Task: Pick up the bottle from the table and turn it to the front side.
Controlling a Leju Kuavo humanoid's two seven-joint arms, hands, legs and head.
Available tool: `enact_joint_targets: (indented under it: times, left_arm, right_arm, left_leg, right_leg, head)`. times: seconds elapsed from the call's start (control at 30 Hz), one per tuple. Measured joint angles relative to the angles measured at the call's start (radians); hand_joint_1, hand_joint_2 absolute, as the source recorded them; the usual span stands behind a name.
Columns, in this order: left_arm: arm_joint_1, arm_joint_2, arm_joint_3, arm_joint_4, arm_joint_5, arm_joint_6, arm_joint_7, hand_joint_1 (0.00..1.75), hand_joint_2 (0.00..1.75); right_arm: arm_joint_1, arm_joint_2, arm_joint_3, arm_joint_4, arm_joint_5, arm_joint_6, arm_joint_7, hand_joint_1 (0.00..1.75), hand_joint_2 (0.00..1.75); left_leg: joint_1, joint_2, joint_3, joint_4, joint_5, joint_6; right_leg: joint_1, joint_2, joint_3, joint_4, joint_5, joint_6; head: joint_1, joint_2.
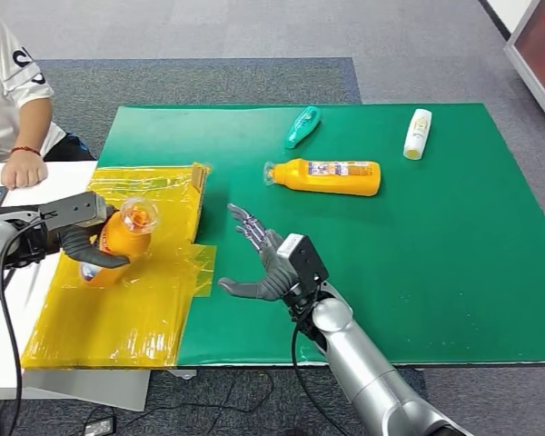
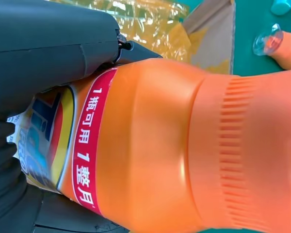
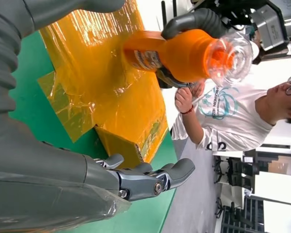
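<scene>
My left hand [image 1: 74, 232] grips an orange bottle [image 1: 123, 238] with a clear cap, lifted over the yellow-taped box [image 1: 133, 309] at the table's left. Close up, the bottle [image 2: 166, 145] shows a red label strip with white characters, and the grey hand [image 2: 45, 43] wraps its lower body. From the right wrist, the same bottle [image 3: 180, 53] points its clear cap outward. My right hand [image 1: 270, 259] hovers open above the green mat [image 1: 427, 254], fingers [image 3: 151, 177] spread, holding nothing.
A second orange bottle [image 1: 328, 176] lies on its side mid-mat, with a teal bottle [image 1: 302, 126] and a white bottle [image 1: 418, 133] farther back. A person [image 1: 13, 100] in a white shirt sits at the far left, one hand resting on the white table [image 1: 57, 182].
</scene>
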Motion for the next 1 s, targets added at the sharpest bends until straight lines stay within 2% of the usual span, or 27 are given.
enact_joint_targets:
  times: [0.17, 0.37, 0.73, 1.0]
  left_arm:
    - [0.038, -0.002, 0.037, 0.011, -0.015, 0.000, -0.019, 1.75, 1.75]
    - [0.039, -0.012, 0.060, 0.053, -0.072, 0.015, -0.018, 1.75, 1.75]
    - [-0.037, -0.047, 0.034, 0.149, -0.201, 0.024, 0.072, 1.75, 1.75]
    - [-0.065, -0.069, -0.001, 0.179, -0.216, 0.025, 0.090, 1.75, 1.75]
  right_arm:
    - [-0.004, 0.000, 0.002, 0.003, 0.000, 0.001, 0.000, 0.00, 1.75]
    - [-0.011, 0.004, 0.010, 0.007, 0.001, 0.001, 0.000, 0.00, 1.75]
    - [-0.022, 0.008, 0.018, 0.019, 0.012, -0.004, 0.000, 0.00, 1.75]
    - [-0.022, 0.013, 0.018, 0.025, 0.018, -0.009, -0.002, 0.00, 1.75]
  left_leg:
    - [0.000, 0.000, 0.000, 0.000, 0.000, 0.000]
    - [0.000, 0.000, 0.001, 0.000, 0.000, 0.000]
    - [0.001, 0.000, 0.001, 0.000, 0.003, -0.002]
    - [0.001, 0.000, 0.000, 0.000, 0.004, -0.001]
  right_leg:
    - [0.000, 0.000, 0.000, 0.000, 0.000, 0.000]
    - [0.000, 0.000, 0.000, 0.000, 0.001, -0.001]
    - [0.001, 0.000, 0.000, 0.000, 0.003, -0.002]
    - [0.001, 0.000, -0.001, 0.000, 0.003, -0.002]
  head:
    - [0.000, 0.000]
    - [0.000, 0.000]
    - [0.000, 0.000]
    - [0.000, 0.000]
